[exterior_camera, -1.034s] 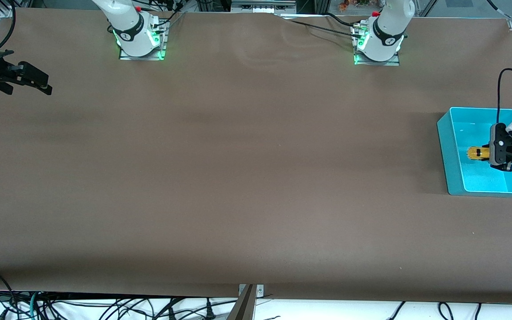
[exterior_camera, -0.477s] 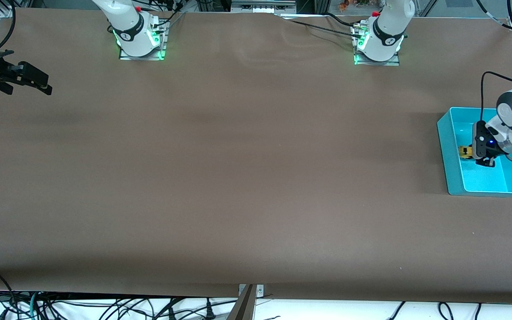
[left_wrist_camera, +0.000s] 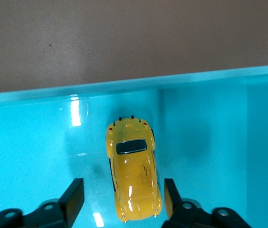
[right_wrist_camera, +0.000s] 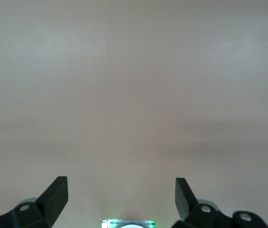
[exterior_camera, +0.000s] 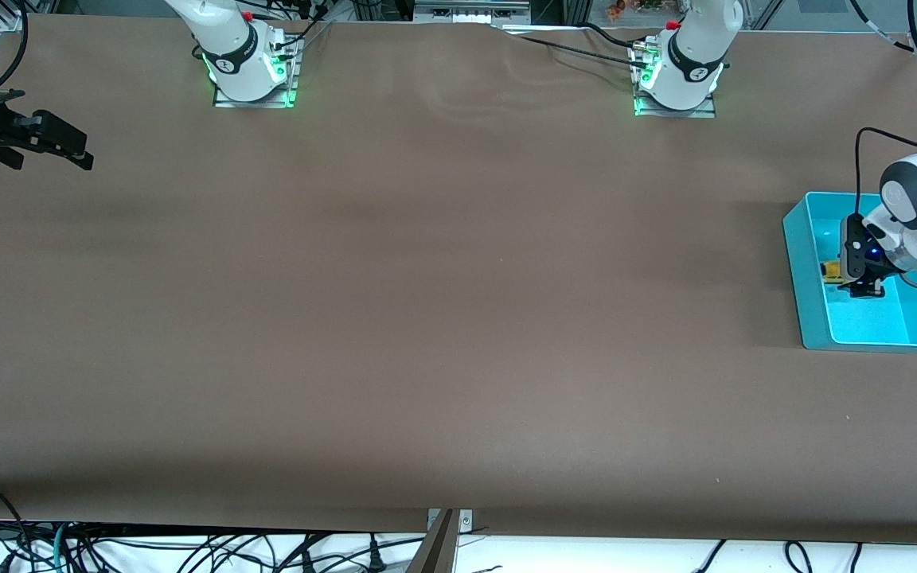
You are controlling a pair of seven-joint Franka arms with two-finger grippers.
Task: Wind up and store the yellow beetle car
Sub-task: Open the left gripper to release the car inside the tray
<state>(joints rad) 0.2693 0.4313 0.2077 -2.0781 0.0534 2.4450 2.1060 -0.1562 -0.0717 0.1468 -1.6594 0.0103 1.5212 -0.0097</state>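
The yellow beetle car (left_wrist_camera: 133, 170) lies on the floor of the turquoise bin (exterior_camera: 805, 274), close to the bin wall that faces the middle of the table. In the front view only a bit of the car (exterior_camera: 831, 273) shows beside the hand. My left gripper (left_wrist_camera: 123, 202) is open low inside the bin; its fingers (left_wrist_camera: 74, 199) stand on either side of the car's end with a gap on each side. It shows in the front view (exterior_camera: 859, 280) too. My right gripper (exterior_camera: 56, 145) is open and empty, waiting at the right arm's end of the table (right_wrist_camera: 122, 199).
The bin (left_wrist_camera: 39, 156) stands at the left arm's end of the brown table (exterior_camera: 458, 302). The bin is one open compartment. The arm bases (exterior_camera: 251, 72) stand along the table's edge farthest from the front camera.
My left gripper has carried the car toward the bin wall that faces the table's middle and has come down into the bin. Its fingers now stand apart from the car. The right arm has not moved.
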